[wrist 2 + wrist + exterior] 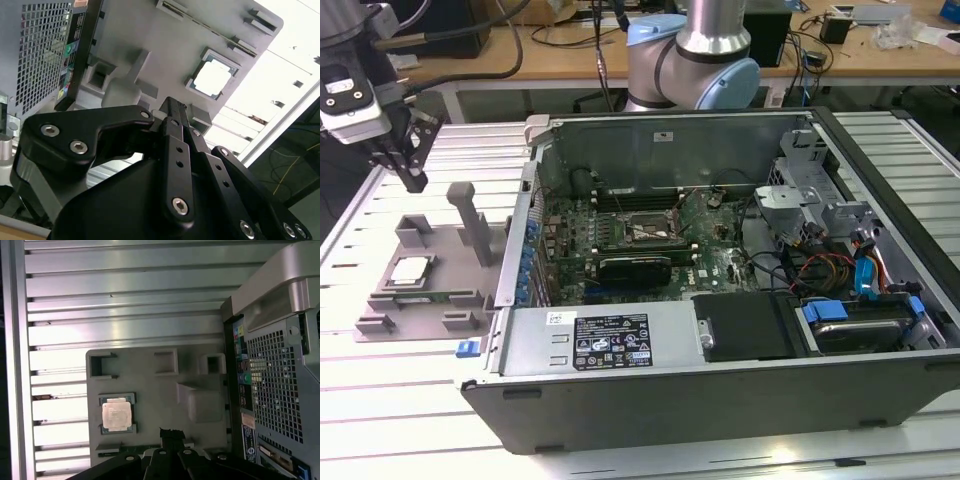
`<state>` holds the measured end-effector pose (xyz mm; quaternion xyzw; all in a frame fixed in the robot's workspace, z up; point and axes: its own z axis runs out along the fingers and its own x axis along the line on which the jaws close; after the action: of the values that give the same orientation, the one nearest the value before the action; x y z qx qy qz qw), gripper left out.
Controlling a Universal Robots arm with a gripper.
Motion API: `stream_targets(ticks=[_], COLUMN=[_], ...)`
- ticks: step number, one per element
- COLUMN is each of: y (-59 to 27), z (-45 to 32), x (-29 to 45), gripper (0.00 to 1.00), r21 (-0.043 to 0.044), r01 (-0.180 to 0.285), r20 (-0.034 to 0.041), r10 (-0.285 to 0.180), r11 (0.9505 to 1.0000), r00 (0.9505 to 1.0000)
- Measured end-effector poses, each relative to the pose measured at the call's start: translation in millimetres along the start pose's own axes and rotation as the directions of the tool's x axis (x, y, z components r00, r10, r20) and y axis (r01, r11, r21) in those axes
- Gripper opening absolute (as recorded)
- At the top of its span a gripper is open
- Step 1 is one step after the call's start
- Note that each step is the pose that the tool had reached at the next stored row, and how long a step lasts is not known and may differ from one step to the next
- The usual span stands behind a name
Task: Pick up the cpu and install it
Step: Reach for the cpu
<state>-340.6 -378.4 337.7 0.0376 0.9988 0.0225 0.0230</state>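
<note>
Exterior view, left to right: one tool (410, 175), clenched on nothing, hovers over one grey fixture (445, 265). One cpu (408, 270) lies flat in a fixture recess below the tool, apart from its tips. One open computer case (670, 130) stands beyond, on the tabletop (380, 400).

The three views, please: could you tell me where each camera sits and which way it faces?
Exterior view: off the arm, looking down on the open computer case and grey fixture; arm and gripper show.
First wrist view: on the wrist, facing the fixture and cpu; the gripper tip shows.
Second wrist view: on the wrist, looking along the gripper body at the fixture.
Both wrist views share the fixture, cpu and gripper.
</note>
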Motion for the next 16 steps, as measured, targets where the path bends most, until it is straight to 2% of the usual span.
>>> stream_targets(ticks=[10, 16], y=[-1.5, -1.9], z=[9.3, 10.8], x=[15.0, 19.1], gripper=[0.11, 0.11], r21=[-0.0002, -0.0002], r01=[0.002, 0.002], r20=[0.0006, 0.0006], r10=[-0.002, -0.002], r11=[1.0000, 1.0000], r00=[1.0000, 1.0000])
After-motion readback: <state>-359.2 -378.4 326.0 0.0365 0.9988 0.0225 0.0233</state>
